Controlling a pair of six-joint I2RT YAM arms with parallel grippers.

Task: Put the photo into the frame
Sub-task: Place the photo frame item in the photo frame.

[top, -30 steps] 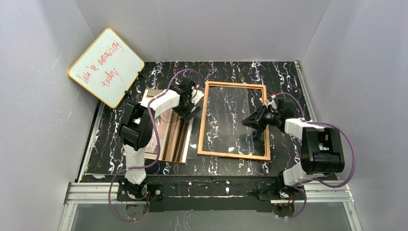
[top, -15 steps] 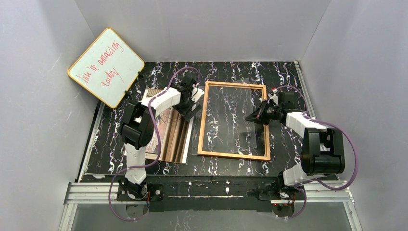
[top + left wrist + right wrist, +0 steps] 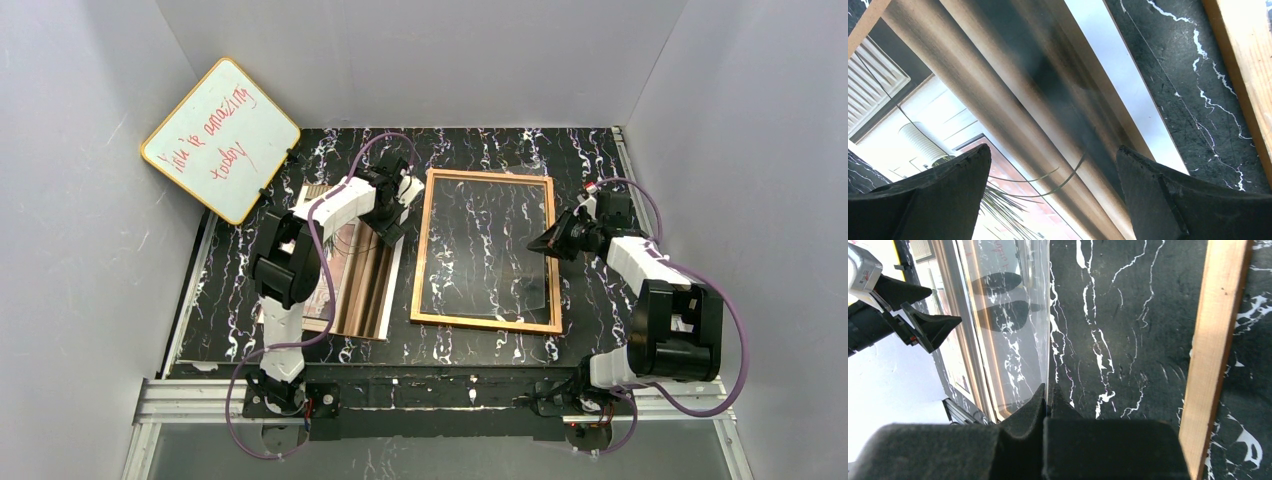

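Observation:
The orange-brown wooden frame lies flat on the black marbled table. My right gripper is shut on the right edge of the clear pane, which sits inside the frame with that edge raised. In the right wrist view the fingers pinch the thin pane beside the frame's right rail. The photo lies left of the frame. My left gripper is open just above its far right part. The left wrist view shows the curtains and plant leaves of the photo between the open fingers.
A yellow-edged whiteboard with red writing leans on the left wall at the back. A brown board edge shows under the photo's far end. Grey walls close in on three sides. The frame's left rail lies right of the photo.
My right gripper has moved right and away, taking the pane's edge toward the frame's right rail. My left gripper has shifted slightly toward the far end of the photo.

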